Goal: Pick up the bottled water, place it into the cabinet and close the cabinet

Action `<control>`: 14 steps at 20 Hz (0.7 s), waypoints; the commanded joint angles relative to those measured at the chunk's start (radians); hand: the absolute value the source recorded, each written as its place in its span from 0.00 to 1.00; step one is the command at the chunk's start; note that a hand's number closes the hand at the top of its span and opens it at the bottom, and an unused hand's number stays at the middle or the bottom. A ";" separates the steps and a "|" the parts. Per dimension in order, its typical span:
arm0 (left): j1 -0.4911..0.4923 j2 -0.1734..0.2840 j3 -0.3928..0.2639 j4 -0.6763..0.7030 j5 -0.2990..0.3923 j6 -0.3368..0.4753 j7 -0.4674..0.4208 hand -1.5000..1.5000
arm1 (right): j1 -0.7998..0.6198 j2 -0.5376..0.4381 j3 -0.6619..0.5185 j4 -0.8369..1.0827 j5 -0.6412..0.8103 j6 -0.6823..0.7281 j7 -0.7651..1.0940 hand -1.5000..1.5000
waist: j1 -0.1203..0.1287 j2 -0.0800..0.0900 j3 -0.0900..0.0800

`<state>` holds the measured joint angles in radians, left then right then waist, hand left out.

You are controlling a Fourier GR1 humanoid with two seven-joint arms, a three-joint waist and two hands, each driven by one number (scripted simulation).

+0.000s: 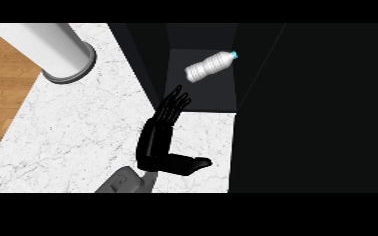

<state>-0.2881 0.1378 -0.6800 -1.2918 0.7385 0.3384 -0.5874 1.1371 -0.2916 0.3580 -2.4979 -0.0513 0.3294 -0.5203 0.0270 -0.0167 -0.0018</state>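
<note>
The hand (156,139) was open, fingers straight, holding nothing. Just beyond its fingertips the bottled water (210,67) lay tilted inside the dark cabinet (203,92), so placing looked done. Next, apparently, came swinging shut the cabinet door (295,110) to its right.

White marble table (81,125), wood floor (16,75) at left.
A grey-based white cylinder (63,50) is seen top left.
</note>
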 commanded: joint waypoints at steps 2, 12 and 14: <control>0.235 0.168 -0.008 -0.227 0.010 -0.018 -0.028 0.00 | 0.043 -0.086 -0.022 -0.136 0.072 0.037 0.031 0.00 | 0.012 -0.002 0.000; 0.453 0.402 0.040 -0.383 0.030 -0.189 -0.147 0.00 | -0.159 -0.277 0.044 -0.185 0.242 0.158 0.086 1.00 | 0.032 -0.004 -0.006; 0.493 0.426 0.052 -0.405 0.029 -0.207 -0.180 0.00 | -0.207 -0.285 0.077 -0.200 0.237 0.157 0.129 1.00 | 0.037 0.003 -0.006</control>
<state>0.1302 0.4864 -0.6584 -1.6340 0.7559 0.1749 -0.7279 0.9820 -0.5322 0.4240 -2.4989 0.0148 0.4828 -0.4830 0.0571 -0.0166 -0.0069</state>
